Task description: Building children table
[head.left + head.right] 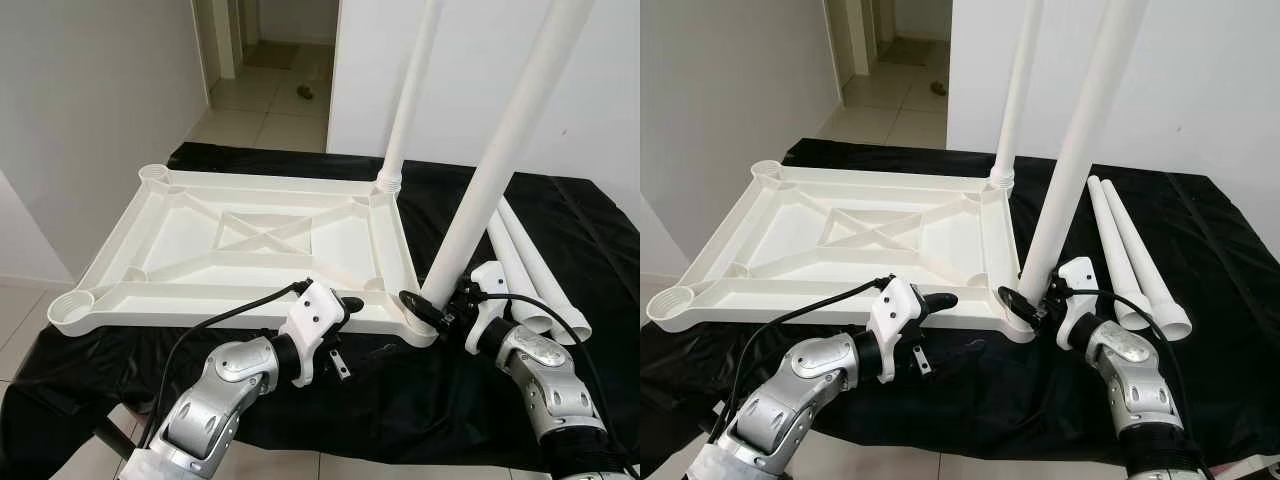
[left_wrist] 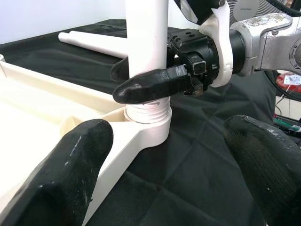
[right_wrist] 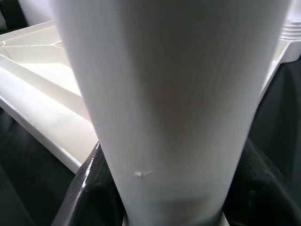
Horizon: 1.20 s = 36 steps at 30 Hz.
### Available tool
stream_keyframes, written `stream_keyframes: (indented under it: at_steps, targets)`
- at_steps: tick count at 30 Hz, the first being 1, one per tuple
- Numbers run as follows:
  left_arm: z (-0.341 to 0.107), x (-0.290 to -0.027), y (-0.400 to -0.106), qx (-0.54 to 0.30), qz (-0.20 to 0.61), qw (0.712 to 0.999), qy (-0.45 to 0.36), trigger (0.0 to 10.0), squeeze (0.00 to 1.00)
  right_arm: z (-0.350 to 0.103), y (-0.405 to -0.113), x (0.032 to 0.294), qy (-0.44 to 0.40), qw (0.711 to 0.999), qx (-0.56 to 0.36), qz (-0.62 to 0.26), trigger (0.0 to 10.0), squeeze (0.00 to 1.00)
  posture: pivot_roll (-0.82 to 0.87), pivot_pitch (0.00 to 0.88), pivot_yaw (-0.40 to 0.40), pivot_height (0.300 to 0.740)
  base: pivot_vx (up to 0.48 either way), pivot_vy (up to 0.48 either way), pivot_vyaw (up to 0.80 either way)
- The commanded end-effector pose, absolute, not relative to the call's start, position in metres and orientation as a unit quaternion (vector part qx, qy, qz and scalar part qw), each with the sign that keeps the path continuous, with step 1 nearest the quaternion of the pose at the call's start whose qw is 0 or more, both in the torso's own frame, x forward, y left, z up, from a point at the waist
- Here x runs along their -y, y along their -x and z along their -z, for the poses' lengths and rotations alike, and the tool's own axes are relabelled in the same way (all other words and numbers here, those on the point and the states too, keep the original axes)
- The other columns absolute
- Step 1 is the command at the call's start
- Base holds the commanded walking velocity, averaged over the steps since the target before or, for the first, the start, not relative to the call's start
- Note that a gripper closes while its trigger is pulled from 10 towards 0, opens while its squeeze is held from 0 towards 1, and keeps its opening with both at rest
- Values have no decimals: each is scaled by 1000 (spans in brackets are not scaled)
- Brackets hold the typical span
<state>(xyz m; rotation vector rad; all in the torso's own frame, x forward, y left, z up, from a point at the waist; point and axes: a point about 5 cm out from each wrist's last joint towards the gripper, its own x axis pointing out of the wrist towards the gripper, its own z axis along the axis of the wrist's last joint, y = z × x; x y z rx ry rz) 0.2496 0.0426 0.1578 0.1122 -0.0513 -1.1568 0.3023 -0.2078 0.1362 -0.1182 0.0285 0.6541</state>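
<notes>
Upturned tabletop (image 1: 250,240) on black cloth (image 1: 560,220). Far leg (image 1: 410,100) already seated; my right end effector (image 1: 432,308) clamps second leg (image 1: 500,160) at near-corner socket. Left end effector (image 1: 345,305) open beside it. Two spare legs (image 1: 530,270) beyond, unfitted.

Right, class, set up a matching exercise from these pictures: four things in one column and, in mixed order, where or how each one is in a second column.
1. near table leg
2. far table leg
3. spare legs
4. left gripper

a. lying flat on the black cloth
b. open, by the tabletop's near edge
c. held by the right gripper at its base
d. standing in the far corner socket

Pairs: 1-c, 2-d, 3-a, 4-b
</notes>
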Motion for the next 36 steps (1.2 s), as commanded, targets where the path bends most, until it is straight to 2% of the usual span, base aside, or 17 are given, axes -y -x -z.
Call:
stream_keyframes:
  at_steps: [1, 2, 8, 10, 13, 14, 19, 21, 25, 33, 34, 35, 36]
  targets:
    - [-160, -43, -251, 30, 537, 841, -55, 10000, 0, -128, -302, 209, 51, 952, -37, -299, 0, 0, -1, 0, -30, 740, 0, 0, 0]
    - [-160, -42, -250, 29, 538, 840, -55, 10000, 0, -125, -303, 209, 54, 961, -40, -268, 0, 0, -2, 0, -31, 740, 0, 0, 0]
    - [-159, -42, -248, 28, 539, 840, -53, 10000, 0, -120, -303, 209, 61, 973, -44, -218, 0, 0, -5, 0, -33, 740, 0, 0, 0]
    - [-159, -42, -248, 28, 539, 840, -52, 10000, 0, -118, -302, 207, 47, 978, -44, -199, 0, 0, -4, 0, -33, 740, 0, 0, 0]
    - [-158, -42, -247, 26, 539, 840, -51, 10000, 0, -113, -302, 201, 10, 992, -51, -112, 0, 0, -3, 1, -34, 740, 0, 0, 0]
    - [-158, -42, -247, 26, 539, 840, -51, 10000, 0, -113, -302, 201, 10, 992, -51, -112, 0, 0, -3, 1, -34, 740, 0, 0, 0]
    - [-158, -43, -246, 24, 538, 841, -49, 10000, 0, -113, -301, 186, -29, 998, -42, -45, 0, 0, -5, 15, -28, 740, 0, 0, 0]
    - [-158, -43, -246, 24, 538, 841, -49, 10000, 0, -113, -301, 186, -29, 998, -42, -45, 0, 0, -5, 15, -28, 740, 0, 0, 0]
    - [-158, -41, -246, 24, 538, 841, -46, 10000, 0, -107, -305, 160, -50, 996, -55, 42, 0, 0, -7, 28, -28, 740, 0, 0, 0]
    - [-159, -41, -246, 25, 538, 841, -44, 10000, 0, -110, -310, 142, -69, 995, -53, 40, 0, 0, -8, 31, -26, 740, 0, 0, 0]
    - [-159, -41, -246, 25, 538, 842, -44, 10000, 0, -112, -310, 140, -67, 996, -51, 41, 4118, 0, -9, 34, -26, 740, 0, 0, 0]
    - [-159, -41, -246, 25, 538, 842, -44, 10000, 0, -112, -310, 140, -67, 996, -51, 41, 4118, 0, -9, 34, -26, 740, 0, 0, 0]
    - [-160, -40, -247, 26, 538, 842, -44, 10000, 0, -114, -311, 141, -67, 996, -47, 37, 10000, 0, -9, 34, -26, 740, 0, 0, 0]
